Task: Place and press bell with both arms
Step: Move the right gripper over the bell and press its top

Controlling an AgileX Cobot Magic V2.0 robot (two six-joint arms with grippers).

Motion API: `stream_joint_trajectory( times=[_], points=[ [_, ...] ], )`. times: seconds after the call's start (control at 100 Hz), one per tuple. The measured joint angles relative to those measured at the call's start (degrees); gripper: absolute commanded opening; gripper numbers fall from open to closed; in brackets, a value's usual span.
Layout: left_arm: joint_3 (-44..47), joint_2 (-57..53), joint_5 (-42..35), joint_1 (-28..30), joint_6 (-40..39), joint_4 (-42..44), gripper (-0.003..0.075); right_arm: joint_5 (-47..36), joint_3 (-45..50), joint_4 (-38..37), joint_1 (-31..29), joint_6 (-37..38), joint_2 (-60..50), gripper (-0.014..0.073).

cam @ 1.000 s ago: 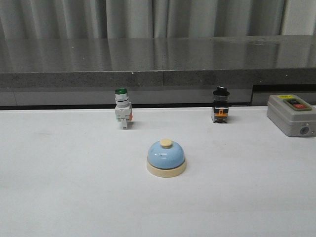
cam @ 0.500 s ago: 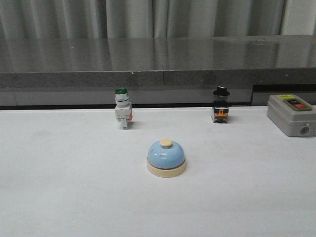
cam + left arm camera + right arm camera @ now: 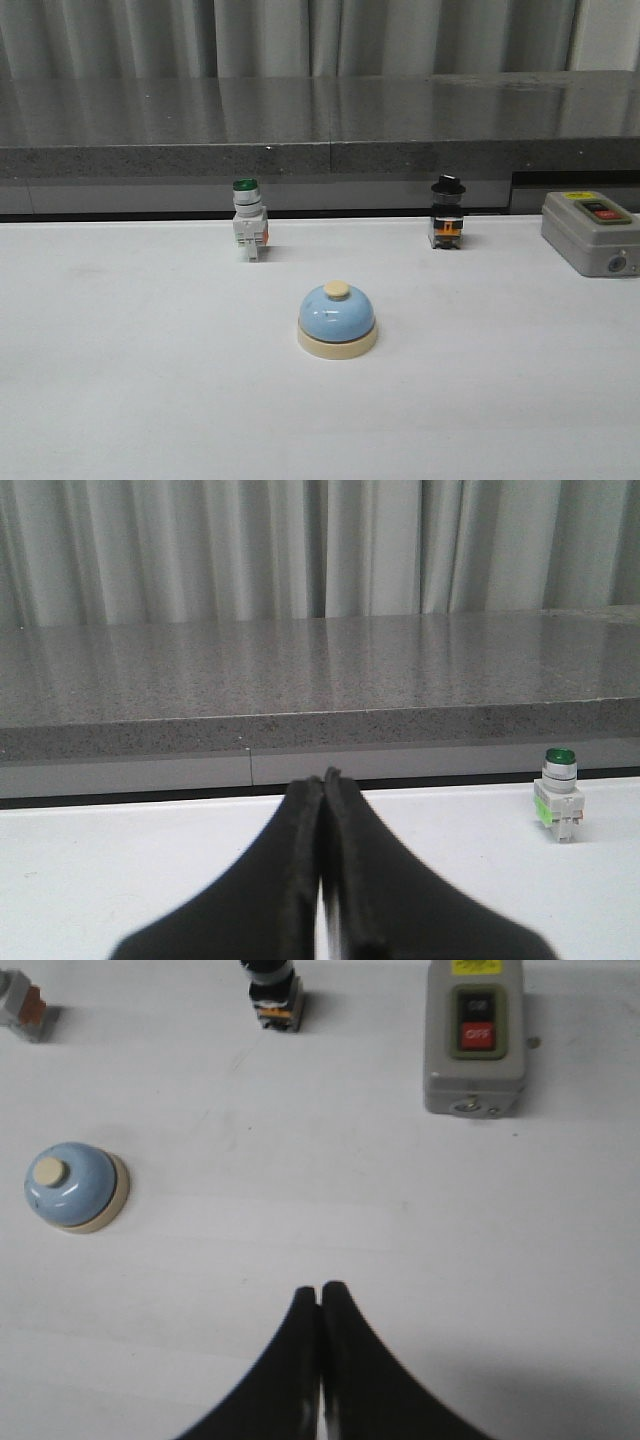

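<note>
- Bell (image 3: 337,320) sits upright on the white table (image 3: 130,380), light-blue dome on a cream base with the cream knob on top; nothing touches it.
- From my right wrist camera, the right end effector (image 3: 319,1295) is clenched, its two black fingers pressed together tip to tip and gripping nothing.
- I see the bell (image 3: 73,1186) ahead of that right end effector and well off to its left, clearly apart from the fingertips.
- Ahead and to the right of the right end effector stands a grey box (image 3: 474,1038) with a black button and a red one marked OFF.
- A black-capped switch (image 3: 271,990) stands far ahead of it, cut off by the frame edge.
- From my left wrist camera, the left end effector (image 3: 323,780) is likewise clenched, fingers flat against each other with nothing between them.
- The green-capped switch (image 3: 558,795) stands ahead of the left end effector and off to its right, near the grey stone ledge (image 3: 300,670).
- I cannot see the bell from the left wrist camera.
- In the front view neither arm shows; the green-capped switch (image 3: 248,220), the black-capped switch (image 3: 447,213) and the grey box (image 3: 590,232) line up behind the bell.
</note>
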Motion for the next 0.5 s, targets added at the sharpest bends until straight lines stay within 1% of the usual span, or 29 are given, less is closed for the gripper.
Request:
stream_joint_trajectory(
  times=[0.31,0.5],
  points=[
    [0.0,0.0,0.0,0.13,0.0,0.0,-0.002,-7.86,-0.24,0.13,9.8,0.0,12.68,-0.006],
    [0.0,0.0,-0.03,0.13,0.0,0.0,-0.002,-8.62,-4.65,0.16,14.27,0.0,21.84,-0.006]
  ],
)
